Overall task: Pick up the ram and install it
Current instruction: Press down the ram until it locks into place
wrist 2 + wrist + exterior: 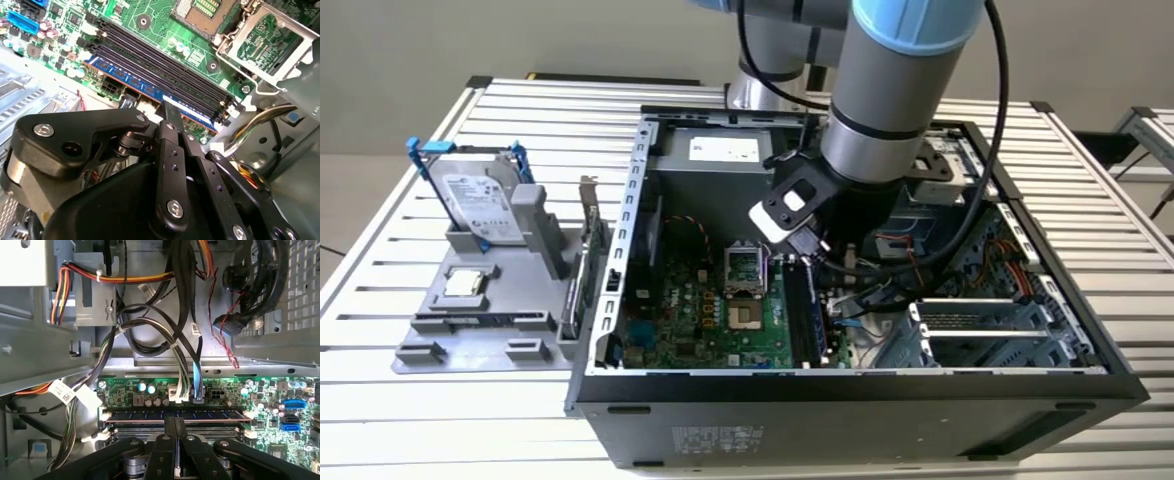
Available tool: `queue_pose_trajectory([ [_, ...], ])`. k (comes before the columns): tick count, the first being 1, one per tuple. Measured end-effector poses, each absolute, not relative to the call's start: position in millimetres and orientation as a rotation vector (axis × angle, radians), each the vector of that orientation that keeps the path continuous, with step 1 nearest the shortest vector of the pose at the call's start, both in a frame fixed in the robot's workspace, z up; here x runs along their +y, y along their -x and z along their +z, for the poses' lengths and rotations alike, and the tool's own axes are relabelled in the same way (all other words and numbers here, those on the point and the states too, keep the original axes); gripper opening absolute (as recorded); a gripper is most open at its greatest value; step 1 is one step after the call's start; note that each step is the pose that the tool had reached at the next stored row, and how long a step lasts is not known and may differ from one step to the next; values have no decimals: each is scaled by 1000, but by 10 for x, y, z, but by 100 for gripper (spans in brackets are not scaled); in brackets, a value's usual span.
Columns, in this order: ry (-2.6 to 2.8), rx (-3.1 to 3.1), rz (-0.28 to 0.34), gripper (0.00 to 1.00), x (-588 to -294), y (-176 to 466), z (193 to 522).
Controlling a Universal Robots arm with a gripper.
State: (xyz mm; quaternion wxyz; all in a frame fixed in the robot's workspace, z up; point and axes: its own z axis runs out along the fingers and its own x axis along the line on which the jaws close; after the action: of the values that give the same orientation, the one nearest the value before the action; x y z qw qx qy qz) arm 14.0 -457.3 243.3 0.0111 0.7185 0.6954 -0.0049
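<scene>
The ram (131, 78) is a long blue stick standing in the outermost of the black memory slots (165, 67) on the green motherboard (707, 315), inside the open computer case. It also runs along the board's edge in the first wrist view as a ram (140, 414). My gripper (175, 421) is down inside the case with its two black fingers side by side and shut. Its tips rest at the ram's top edge near the middle of its length, gripper (171, 107). The fingers hold nothing between them.
Cable bundles (175, 355) hang close above the ram's slot. The processor socket (740, 268) lies beside the slots. Outside the case, a grey fixture (420, 335) carries a hard drive with blue rails (474, 200) and a small silver chip (464, 285). The case walls (630, 220) hem the arm in.
</scene>
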Motion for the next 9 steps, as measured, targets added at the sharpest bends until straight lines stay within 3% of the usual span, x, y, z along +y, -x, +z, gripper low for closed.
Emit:
queue_pose_trajectory([
  [9,-2241,2169,-16,0,-4574,-139,2589],
])
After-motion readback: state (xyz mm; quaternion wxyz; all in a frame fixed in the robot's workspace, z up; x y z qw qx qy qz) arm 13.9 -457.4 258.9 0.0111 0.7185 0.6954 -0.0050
